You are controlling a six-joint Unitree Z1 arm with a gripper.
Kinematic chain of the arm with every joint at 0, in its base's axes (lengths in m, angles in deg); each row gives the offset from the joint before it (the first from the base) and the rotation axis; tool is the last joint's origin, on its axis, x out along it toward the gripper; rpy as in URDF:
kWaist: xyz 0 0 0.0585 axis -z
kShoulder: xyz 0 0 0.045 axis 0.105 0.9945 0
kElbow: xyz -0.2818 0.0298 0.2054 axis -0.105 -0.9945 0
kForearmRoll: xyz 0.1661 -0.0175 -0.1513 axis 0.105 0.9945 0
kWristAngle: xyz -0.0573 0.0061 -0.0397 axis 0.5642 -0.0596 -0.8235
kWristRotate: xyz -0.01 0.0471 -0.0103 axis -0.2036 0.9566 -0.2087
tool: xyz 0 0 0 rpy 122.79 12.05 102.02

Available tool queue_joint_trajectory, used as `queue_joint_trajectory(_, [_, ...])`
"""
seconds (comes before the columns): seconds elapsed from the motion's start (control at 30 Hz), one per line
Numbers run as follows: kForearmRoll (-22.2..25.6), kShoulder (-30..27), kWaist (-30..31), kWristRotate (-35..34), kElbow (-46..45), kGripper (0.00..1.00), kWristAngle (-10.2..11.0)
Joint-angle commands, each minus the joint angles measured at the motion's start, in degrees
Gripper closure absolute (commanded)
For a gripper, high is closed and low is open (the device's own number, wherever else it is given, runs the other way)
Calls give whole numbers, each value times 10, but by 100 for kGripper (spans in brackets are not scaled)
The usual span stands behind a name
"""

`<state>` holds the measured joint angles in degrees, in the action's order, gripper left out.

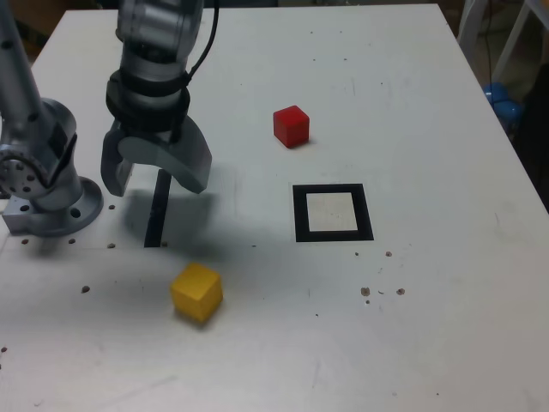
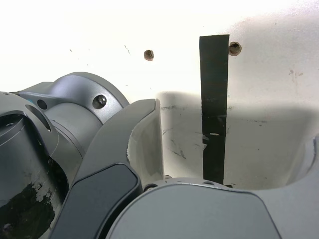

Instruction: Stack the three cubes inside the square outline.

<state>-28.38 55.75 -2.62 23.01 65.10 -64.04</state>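
A red cube (image 1: pixel 291 126) sits on the white table beyond the square outline (image 1: pixel 298 213), a black frame with a white centre. A yellow cube (image 1: pixel 196 292) lies nearer the front, to the exterior view's left of the outline. My gripper (image 1: pixel 156 182) hangs open over the table at the exterior view's left, well away from both cubes, with nothing between its jaws. In the wrist view the gripper (image 2: pixel 227 149) stands wide, with only bare table and a black strip between its fingers (image 2: pixel 144 139).
A narrow black strip (image 1: pixel 155 219) (image 2: pixel 214 99) lies on the table right under the gripper. The arm's round grey base (image 1: pixel 51 202) (image 2: pixel 75 99) stands close by at the exterior view's left edge. Small holes dot the table (image 1: pixel 429 326).
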Motion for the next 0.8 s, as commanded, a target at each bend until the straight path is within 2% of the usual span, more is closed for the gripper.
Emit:
queue_joint_trajectory(0.0, [1,2,1,-1,2,1,0])
queue_joint_trajectory(0.53, [3,2,1,-1,8,1,0])
queue_joint_trajectory(0.77, [48,12,-1,-3,46,1,-1])
